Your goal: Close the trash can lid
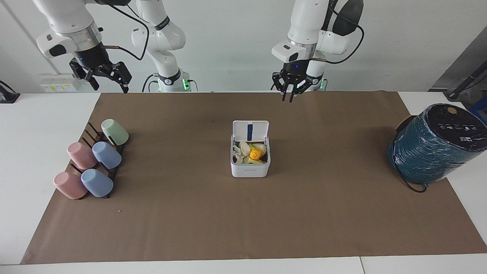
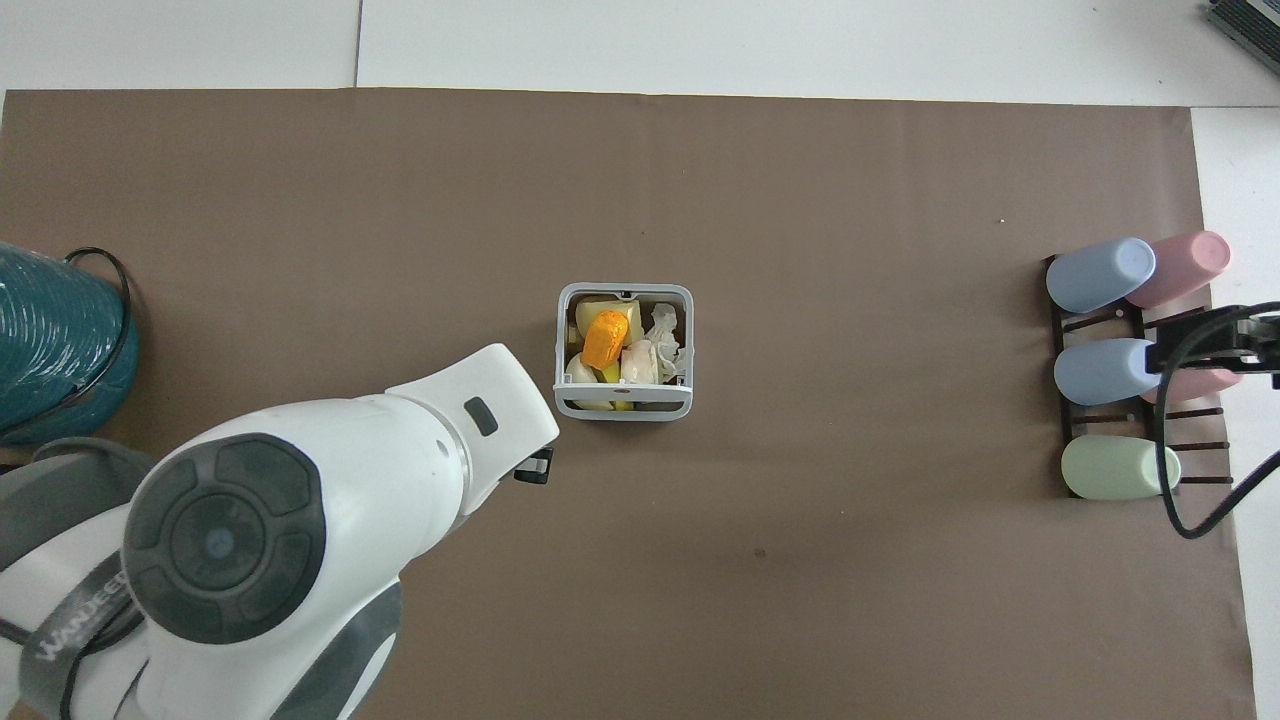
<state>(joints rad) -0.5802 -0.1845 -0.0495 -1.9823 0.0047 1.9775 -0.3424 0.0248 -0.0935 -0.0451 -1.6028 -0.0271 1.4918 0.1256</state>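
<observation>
The white trash can (image 1: 250,168) stands in the middle of the brown mat and holds crumpled paper and an orange scrap; it also shows in the overhead view (image 2: 562,340). Its lid (image 1: 250,131) stands upright and open on the edge nearer the robots, with the dark blue strip showing. From above the lid (image 2: 623,396) is seen edge-on. My left gripper (image 1: 288,100) hangs in the air over the mat, toward the robots from the can and not touching it. Its arm hides most of it in the overhead view (image 2: 536,467). My right gripper (image 1: 111,88) is open and waits above the cup rack.
A big teal cylinder (image 1: 433,148) sits at the left arm's end of the mat, also in the overhead view (image 2: 55,345). A dark rack with several pastel cups (image 1: 93,161) lies at the right arm's end, also in the overhead view (image 2: 1110,370).
</observation>
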